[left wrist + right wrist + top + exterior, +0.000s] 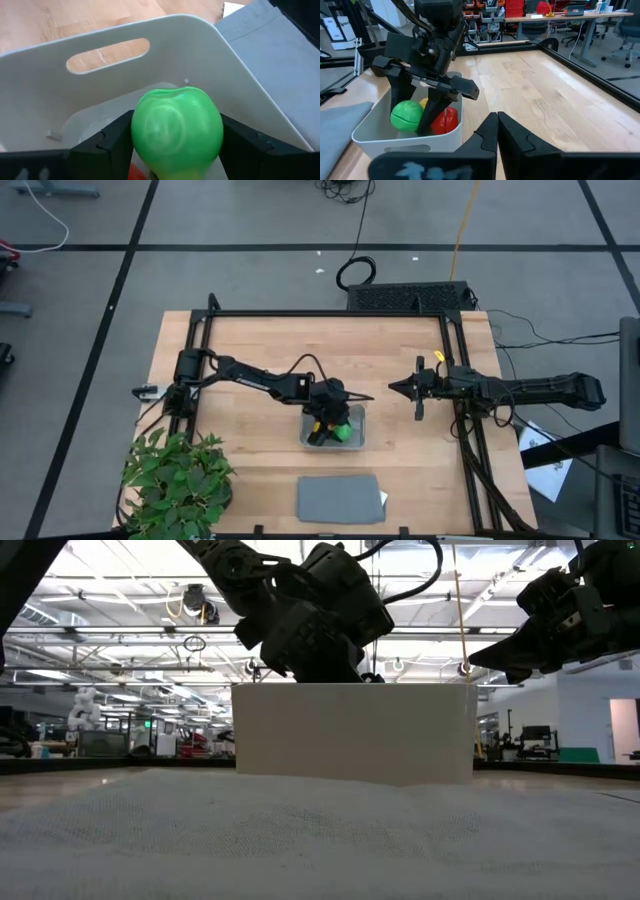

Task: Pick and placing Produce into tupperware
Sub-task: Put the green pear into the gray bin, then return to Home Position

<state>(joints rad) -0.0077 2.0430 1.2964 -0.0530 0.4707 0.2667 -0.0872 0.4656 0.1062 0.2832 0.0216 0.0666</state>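
Note:
The tupperware (360, 412) is a pale tray with a handle slot, standing mid-table; the low view shows its side wall (350, 730). My left gripper (330, 428) reaches down into it, part open around the round green piece (177, 132), which also shows in the right wrist view (406, 116). The red piece (445, 121) and the yellow piece (424, 102) lie in the tray beside it. My right gripper (395, 388) hovers shut (497, 125) over bare wood, right of the tray. My left gripper straddles the round green piece with its two fingers (112, 142) on opposite sides, not yet closed on it. The fingers (400, 95) come from above, pointing down into the tray. The piece sits inside the tray walls; whether it rests on the floor, I cannot tell.
A folded grey cloth (340, 498) lies near the table's near edge, just below the tray. A leafy green plant (178, 480) stands at the near left corner. A black frame (455, 380) borders the table. Bare wood lies between the tray and my right gripper.

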